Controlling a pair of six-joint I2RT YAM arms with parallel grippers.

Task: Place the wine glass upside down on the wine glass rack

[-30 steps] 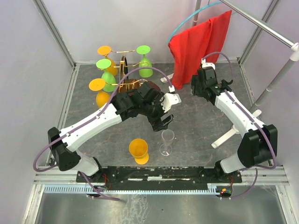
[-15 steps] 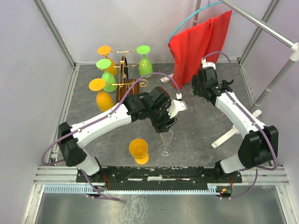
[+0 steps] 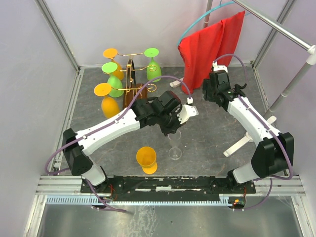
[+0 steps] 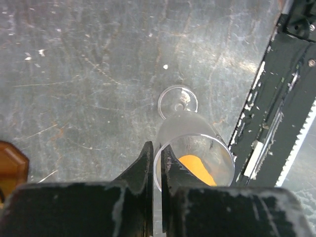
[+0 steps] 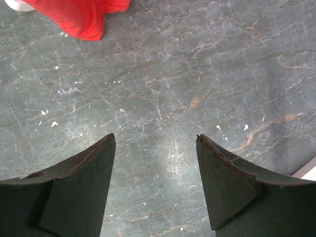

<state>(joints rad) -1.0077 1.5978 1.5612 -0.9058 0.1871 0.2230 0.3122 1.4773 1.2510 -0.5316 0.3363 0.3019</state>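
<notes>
Pinching the rim of the wine glass (image 4: 195, 138), the left claw (image 4: 157, 146) has its two fingers almost shut. The thin glass wall seems to sit between them, though the wrist view is tight there. The wine glass stands upright on its foot on the grey surface (image 3: 207, 143), toward the front. An orange glass (image 3: 146, 159) stands just beside it on the left, not touching it. The black rail (image 3: 168, 185) along the front edge is near. Bare surface lies open to the right of the wine glass and behind it.

The wine glass rack (image 3: 131, 81) stands at the back left, close to the back wall and well apart from the wine glass. Green and orange hanging glasses (image 3: 114, 84) sit upside down on its gold arms. The right claw (image 5: 155, 139) is wide open and holds nothing. It hangs over bare surface near the red cloth (image 3: 210, 44).
</notes>
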